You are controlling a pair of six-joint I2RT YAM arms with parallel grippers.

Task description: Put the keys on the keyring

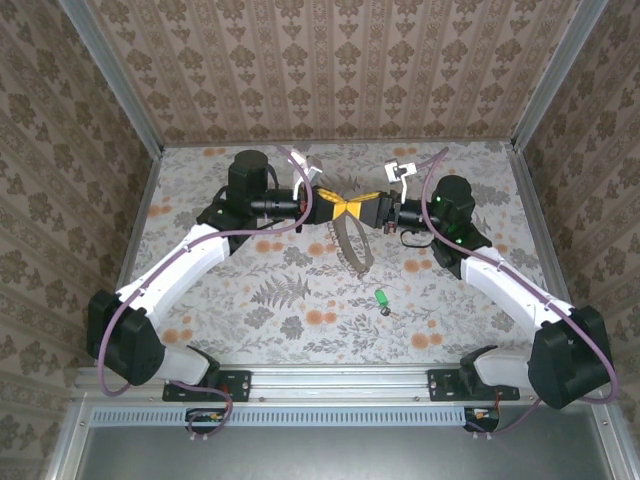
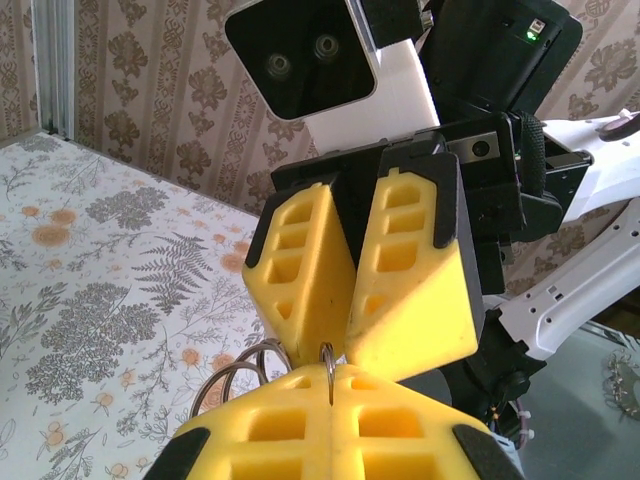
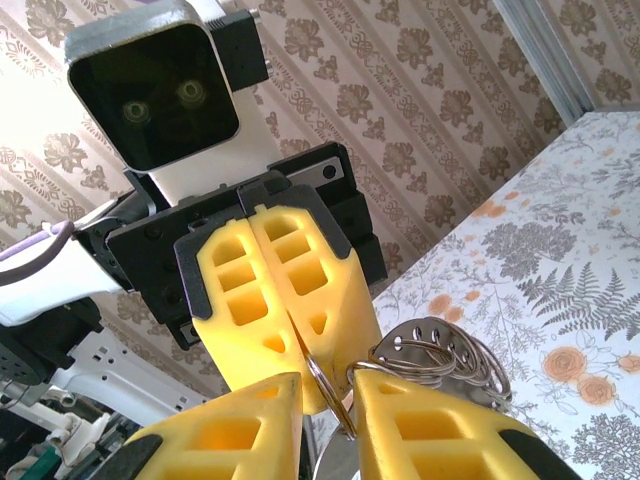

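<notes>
Key point(image 1: 381, 298): green head, lying on the worktop point(image 1: 250, 320) nearer the arm bases, apart from both arms. Keyring point(image 1: 354, 248): brown hoop, drooping from where the two grippers meet over mid-worktop. Left gripper point(image 2: 330, 390): closed on a thin steel ring point(image 2: 328, 365). Right gripper point(image 3: 330, 400): tip to tip with the left, fingers narrowly apart beside that ring; cannot tell whether it grips.
</notes>
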